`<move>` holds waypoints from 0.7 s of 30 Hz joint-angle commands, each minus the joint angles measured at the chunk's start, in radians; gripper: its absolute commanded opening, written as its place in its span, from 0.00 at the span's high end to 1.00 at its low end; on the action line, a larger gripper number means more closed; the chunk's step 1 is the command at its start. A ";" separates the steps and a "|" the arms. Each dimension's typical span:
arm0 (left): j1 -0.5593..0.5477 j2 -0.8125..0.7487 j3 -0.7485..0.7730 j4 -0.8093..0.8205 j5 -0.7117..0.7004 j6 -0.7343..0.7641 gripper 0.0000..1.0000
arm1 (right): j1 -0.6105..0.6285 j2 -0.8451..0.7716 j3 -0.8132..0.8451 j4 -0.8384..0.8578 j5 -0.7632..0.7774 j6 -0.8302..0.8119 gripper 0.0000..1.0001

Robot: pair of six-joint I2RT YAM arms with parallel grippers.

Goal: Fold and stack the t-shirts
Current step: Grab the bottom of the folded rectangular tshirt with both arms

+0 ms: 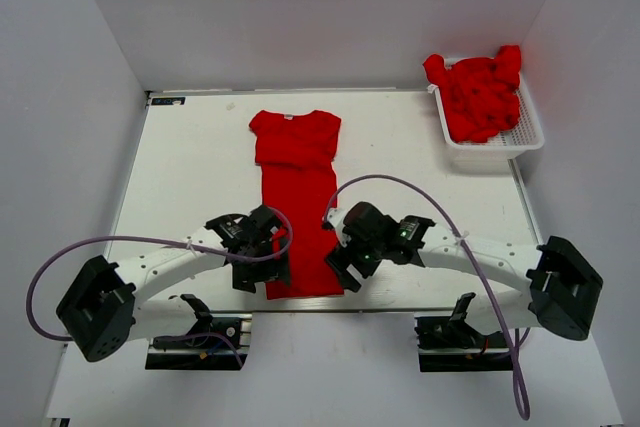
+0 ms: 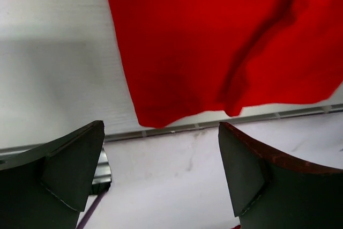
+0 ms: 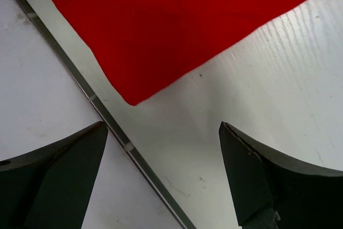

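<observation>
One red t-shirt (image 1: 297,197) lies lengthwise down the middle of the table, sides folded in, collar at the far end, hem at the near edge. My left gripper (image 1: 262,272) hovers open over the hem's left corner (image 2: 153,116). My right gripper (image 1: 343,265) hovers open over the hem's right corner (image 3: 134,97). Nothing is between either pair of fingers. In both wrist views the red cloth (image 2: 225,36) fills the top and the jaws stand wide apart at the bottom. More red t-shirts (image 1: 482,95) are heaped in the basket.
A white slotted basket (image 1: 500,147) sits at the table's far right corner. The table's near edge strip (image 3: 107,116) runs just beneath the hem. Purple cables (image 1: 420,192) loop over both arms. White walls enclose the table on three sides.
</observation>
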 commanded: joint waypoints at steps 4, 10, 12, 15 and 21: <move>-0.004 0.009 -0.057 0.091 -0.025 0.024 0.05 | 0.072 0.073 -0.022 0.167 0.145 0.182 0.10; -0.013 -0.058 -0.094 0.124 -0.034 0.047 0.12 | 0.105 0.076 -0.065 0.202 0.331 0.332 0.10; -0.022 -0.058 -0.104 0.137 -0.034 0.047 0.12 | 0.115 0.085 -0.070 0.210 0.324 0.352 0.12; -0.031 -0.049 -0.115 0.157 -0.025 0.047 0.12 | 0.135 0.123 -0.062 0.219 0.289 0.354 0.12; -0.050 -0.031 -0.135 0.157 -0.025 0.047 0.14 | 0.183 0.165 -0.042 0.219 0.265 0.360 0.10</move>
